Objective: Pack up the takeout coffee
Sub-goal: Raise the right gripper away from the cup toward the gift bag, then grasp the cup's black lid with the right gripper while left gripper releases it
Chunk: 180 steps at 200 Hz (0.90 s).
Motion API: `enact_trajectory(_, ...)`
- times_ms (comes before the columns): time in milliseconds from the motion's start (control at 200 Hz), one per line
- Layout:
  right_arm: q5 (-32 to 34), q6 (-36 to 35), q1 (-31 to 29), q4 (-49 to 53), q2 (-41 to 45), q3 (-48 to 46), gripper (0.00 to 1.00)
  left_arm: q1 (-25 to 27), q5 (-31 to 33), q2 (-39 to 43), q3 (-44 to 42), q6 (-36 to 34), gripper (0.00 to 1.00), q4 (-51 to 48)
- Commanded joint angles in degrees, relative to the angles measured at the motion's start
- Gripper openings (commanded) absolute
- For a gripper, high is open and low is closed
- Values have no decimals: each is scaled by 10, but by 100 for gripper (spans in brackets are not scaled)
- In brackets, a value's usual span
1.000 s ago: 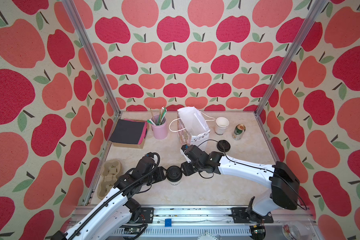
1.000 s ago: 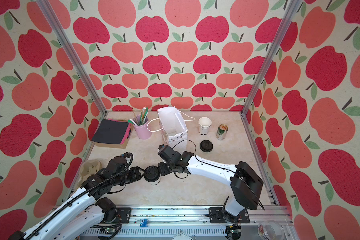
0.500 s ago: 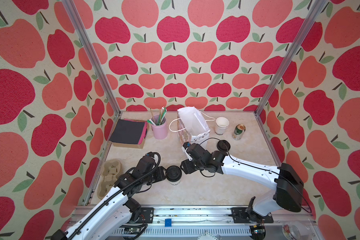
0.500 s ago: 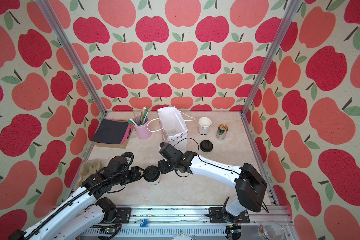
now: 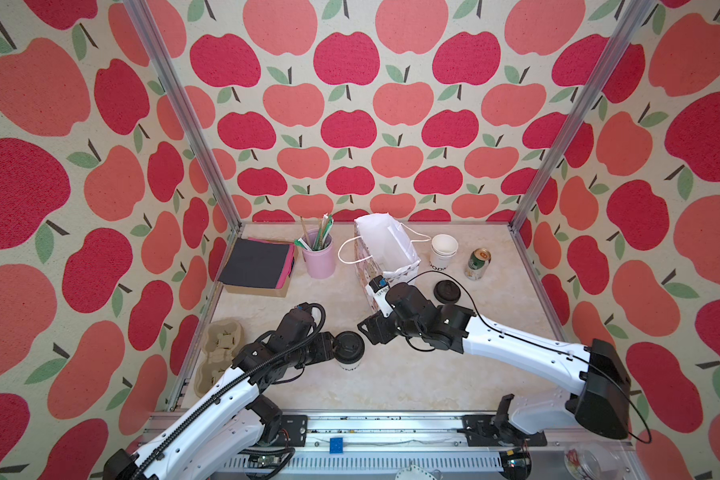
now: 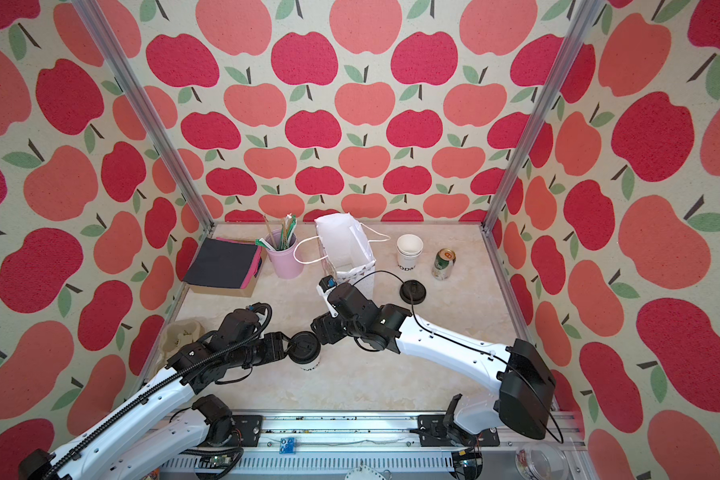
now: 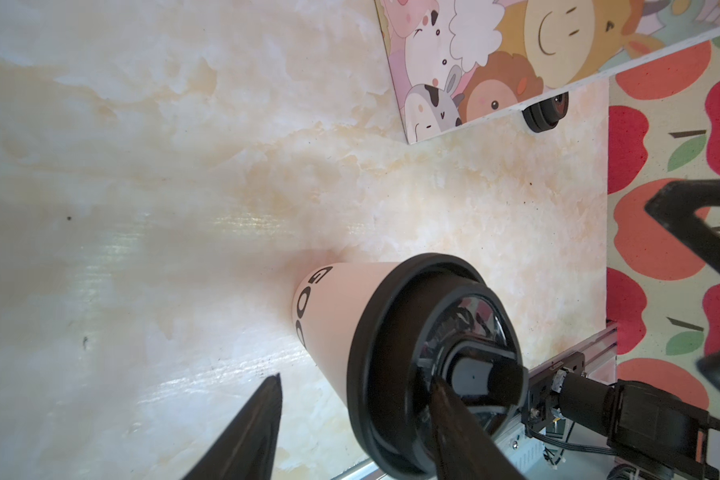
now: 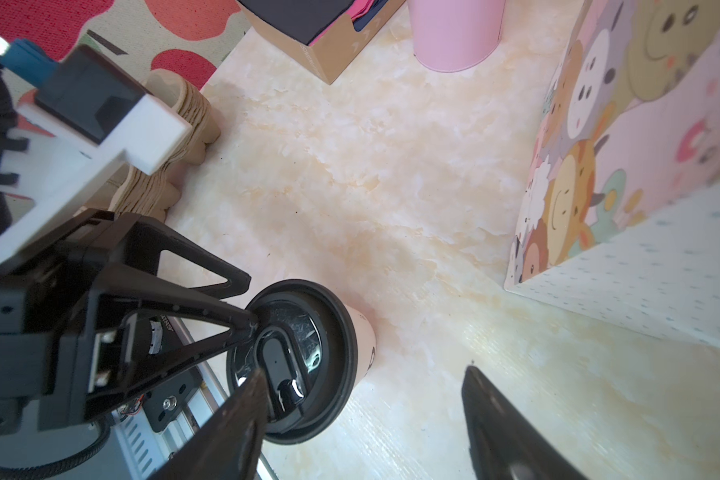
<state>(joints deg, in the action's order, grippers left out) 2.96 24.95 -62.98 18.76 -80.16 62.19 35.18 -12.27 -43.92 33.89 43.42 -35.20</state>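
1. White paper cup with black sip lid (image 5: 348,347) stands on the bench (image 5: 412,374) between left claw (image 7: 356,376) and right claw (image 8: 366,370), both released.
2. A finger (image 7: 454,415) snagging its top may topple it.

We see walls (image 5: 350,124) of cream printed with large apples in deep red and coral, with green leaves and dark stems. The table (image 5: 391,382) is glossy cream marble with pale tan veins. The takeout coffee (image 5: 349,350) is white with black lettering, capped in black. The gift bag (image 5: 385,245) is white inside. Outside it shows pastel cartoon animals on pink, and one side is pale with tiny blue dots.

We also see:
- a pink holder cup (image 5: 320,259) of green and white straws (image 5: 319,235)
- a green can (image 5: 477,264) with a gold top
- stacked white cups (image 5: 443,251)
- a loose black lid (image 5: 447,291)
- a brown box (image 5: 254,288) of black and pink napkins (image 5: 256,262)
- a beige carrier (image 5: 221,349)

The left arm (image 5: 208,415) and right arm (image 5: 524,353) are white with black joints.
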Motion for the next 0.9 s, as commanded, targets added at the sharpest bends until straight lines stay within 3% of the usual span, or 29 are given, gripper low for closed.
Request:
enact_trajectory(0, -11, -46, -6, -13, 17, -6, 81, 2, 19, 6, 33, -21, 64, -41)
enact_trajectory(265, -1, -138, -27, 48, -4, 42, 99, -9, 49, 34, 78, -77, 77, -91)
enact_trajectory(460, 18, -203, -56, 105, -43, 98, 99, -40, 54, 65, 104, -141, 87, -111)
enact_trajectory(690, 9, -222, -78, 142, -103, 146, 98, -79, 52, 117, 97, -191, 100, -86)
enact_trajectory(895, 8, -232, -84, 153, -135, 169, 96, -96, 55, 120, 92, -233, 99, -39)
